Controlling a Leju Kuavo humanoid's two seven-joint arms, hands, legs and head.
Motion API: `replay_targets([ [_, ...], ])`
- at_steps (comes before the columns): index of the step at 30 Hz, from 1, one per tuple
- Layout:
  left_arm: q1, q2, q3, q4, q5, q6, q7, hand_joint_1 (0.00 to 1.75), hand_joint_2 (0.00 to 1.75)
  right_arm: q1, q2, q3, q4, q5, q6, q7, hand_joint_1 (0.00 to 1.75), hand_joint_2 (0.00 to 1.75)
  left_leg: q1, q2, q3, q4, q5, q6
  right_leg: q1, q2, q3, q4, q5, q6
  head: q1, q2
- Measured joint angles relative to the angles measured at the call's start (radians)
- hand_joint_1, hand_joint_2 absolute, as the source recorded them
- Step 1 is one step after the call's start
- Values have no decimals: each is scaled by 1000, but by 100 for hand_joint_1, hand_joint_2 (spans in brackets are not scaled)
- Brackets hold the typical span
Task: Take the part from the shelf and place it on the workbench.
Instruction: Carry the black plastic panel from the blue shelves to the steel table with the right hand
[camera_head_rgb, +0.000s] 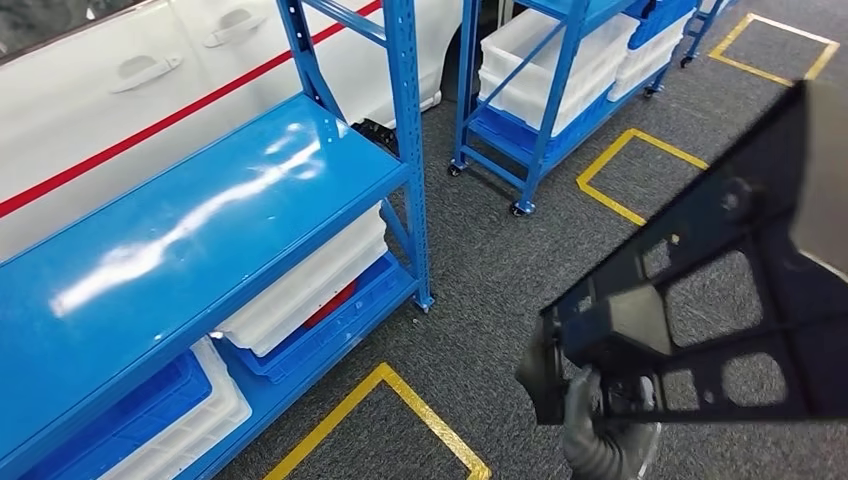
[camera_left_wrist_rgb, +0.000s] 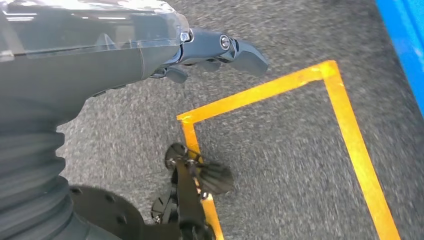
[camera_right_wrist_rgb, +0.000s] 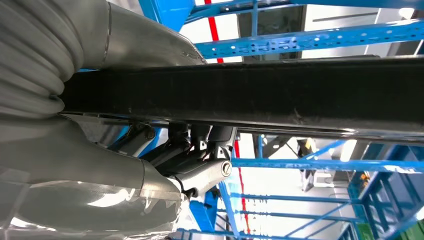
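Your right hand (camera_right_wrist_rgb: 200, 155) grips the black part (camera_head_rgb: 720, 300), holding it above the carpet beside the blue shelf (camera_head_rgb: 200, 230). Your left hand (camera_left_wrist_rgb: 210, 50) hangs over the floor, fingers (camera_left_wrist_rgb: 247, 52) loose, holding nothing.

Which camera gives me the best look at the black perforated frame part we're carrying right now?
The head view: the black flat frame part with cut-out openings shows broadside, with the right hand gripping its lower corner. The right wrist view shows the part edge-on, as a dark bar crossing the picture. The left wrist view shows the left hand over grey carpet.
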Motion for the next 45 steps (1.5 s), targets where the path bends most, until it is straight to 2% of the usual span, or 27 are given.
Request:
replay_targets([
  [2,2,8,12,0,14,0,-10,0,175,-41,0,18,43,13,-6,14,175,175,0,-22,-64,128,-47,2,6,27,-6,1,4,-6,0,0],
  [3,3,12,16,0,18,1,-11,0,175,-54,0,24,59,17,-11,18,175,175,0,-25,-79,153,-44,5,10,41,-8,2,5,-7,0,0],
  [4,3,17,20,0,19,3,-11,0,175,-63,0,29,72,19,-16,20,175,175,0,-27,-76,138,-19,9,12,55,-8,4,5,-8,0,0],
  [5,4,20,22,0,18,5,-11,0,175,-69,0,33,81,20,-20,22,175,175,-1,-36,-56,85,21,14,14,68,-7,5,5,-8,0,0],
  [7,6,28,26,0,16,8,-11,0,175,-78,0,38,93,20,-27,24,175,175,0,-92,-6,-45,89,27,14,93,-7,8,6,-5,1,0],
  [9,9,33,31,0,15,4,-18,0,175,-81,-1,40,100,19,-29,24,175,175,-2,-134,18,-110,107,33,10,117,-17,10,11,6,0,0],
  [11,9,34,34,0,14,-7,-30,0,175,-79,-2,41,104,20,-32,25,175,175,-4,-119,21,-122,108,36,5,143,-27,6,20,23,-2,0],
  [12,9,34,35,0,11,-12,-35,0,175,-77,-3,41,105,20,-34,25,175,175,-3,-104,24,-130,114,40,6,139,-31,9,19,29,-2,0],
  [14,11,34,35,0,2,-19,-42,0,175,-73,-4,41,106,22,-40,23,175,175,-1,-70,30,-148,125,52,12,89,-57,60,-15,35,2,0],
  [16,15,33,35,0,-7,-20,-43,0,175,-66,-7,41,110,21,-45,18,175,175,-5,-36,31,-151,127,59,12,28,-114,179,-79,37,4,0],
  [18,18,33,35,0,-16,-21,-39,0,175,-51,-10,41,116,20,-49,8,175,175,-9,-3,29,-148,125,59,9,9,-152,265,-106,41,4,0],
  [19,19,33,35,0,-20,-21,-37,0,175,-44,-12,41,119,19,-51,4,175,175,-9,12,29,-146,123,59,8,5,-145,258,-94,43,4,0],
  [20,19,33,35,0,-24,-23,-34,0,175,-39,-14,41,122,19,-53,1,175,175,-9,26,29,-144,121,57,7,-3,-117,211,-66,43,4,0],
  [22,19,32,33,0,-32,-29,-29,0,175,-34,-15,41,125,18,-59,-1,175,175,-12,50,31,-137,113,49,9,-45,-37,74,-18,37,4,0],
  [24,19,31,31,0,-38,-33,-22,0,175,-32,-16,41,125,18,-66,-2,175,175,-16,66,35,-131,106,37,16,-74,0,7,-5,26,3,0],
  [27,17,31,22,0,-49,-35,-7,0,175,-24,-17,41,124,20,-73,-3,175,175,-14,81,42,-128,100,20,18,-45,-5,2,1,8,3,0],
  [29,19,30,16,0,-56,-36,3,0,175,-19,-18,41,122,21,-77,-3,175,175,-8,39,25,-83,61,11,13,-23,-7,-4,10,-5,2,0],
  [31,23,30,13,0,-65,-37,12,0,175,-14,-18,41,120,22,-80,-3,175,175,-5,-12,-30,40,-10,6,14,1,-14,-6,16,-14,2,0],
  [33,27,30,10,0,-75,-37,19,0,175,-1,-18,40,115,22,-85,-3,175,175,-5,-23,-82,151,-49,6,17,29,-20,-3,19,-17,2,0],
  [34,28,30,10,0,-79,-37,20,0,175,11,-19,39,109,23,-89,-4,175,175,-5,-25,-85,157,-38,7,19,43,-22,-1,20,-17,2,0],
  [36,29,31,7,0,-87,-37,19,0,175,40,-20,36,85,27,-97,-8,175,175,-5,-40,-40,60,28,14,20,71,-23,3,21,-15,2,0],
  [37,29,33,5,0,-89,-37,16,0,175,55,-20,34,69,30,-101,-10,175,175,-5,-67,-8,-10,58,19,20,83,-24,5,22,-13,2,0],
  [38,29,35,4,0,-90,-37,12,0,175,69,-21,32,52,33,-102,-11,175,175,-5,-92,17,-68,79,23,20,96,-26,8,23,-9,2,0],
  [40,29,38,2,0,-90,-37,3,0,175,97,-22,24,20,36,-99,-11,175,175,-8,-121,36,-117,87,29,16,120,-34,9,28,5,3,0],
  [42,27,40,0,0,-91,-33,-5,0,175,123,-22,11,-7,37,-94,-10,175,175,-9,-98,41,-127,93,38,12,137,-39,9,34,20,3,0],
  [43,25,41,-3,0,-92,-28,-9,0,175,133,-22,4,-18,38,-91,-10,175,175,-8,-84,44,-134,99,44,13,122,-44,17,27,24,3,0],
  [45,23,40,-7,0,-98,-11,-15,0,175,145,-23,-12,-37,43,-83,-10,175,175,-7,-51,46,-146,109,56,16,64,-77,86,-21,29,7,0],
])
